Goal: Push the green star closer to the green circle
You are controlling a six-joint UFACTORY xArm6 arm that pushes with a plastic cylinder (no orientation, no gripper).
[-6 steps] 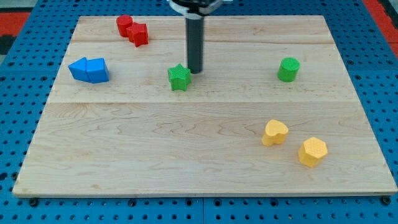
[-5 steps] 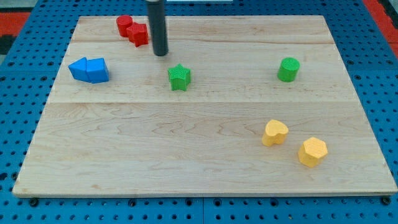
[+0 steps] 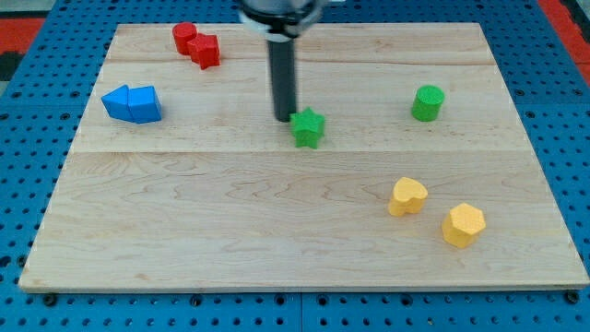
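Note:
The green star (image 3: 308, 127) lies on the wooden board (image 3: 277, 221), near the middle of its upper half. The green circle (image 3: 428, 102) stands to the view's right of it, a good gap away and slightly higher. My tip (image 3: 284, 117) is down at the board, touching the star's upper left side. The rod rises straight up from it to the view's top.
Two red blocks (image 3: 196, 44) sit together at the top left. Two blue blocks (image 3: 132, 103) sit together at the left. A yellow heart (image 3: 407, 195) and a yellow hexagon (image 3: 463, 224) lie at the lower right.
The green star has shifted to the view's right and slightly down, toward the green circle. My tip swung from the star's upper right to its upper left, then came in against it.

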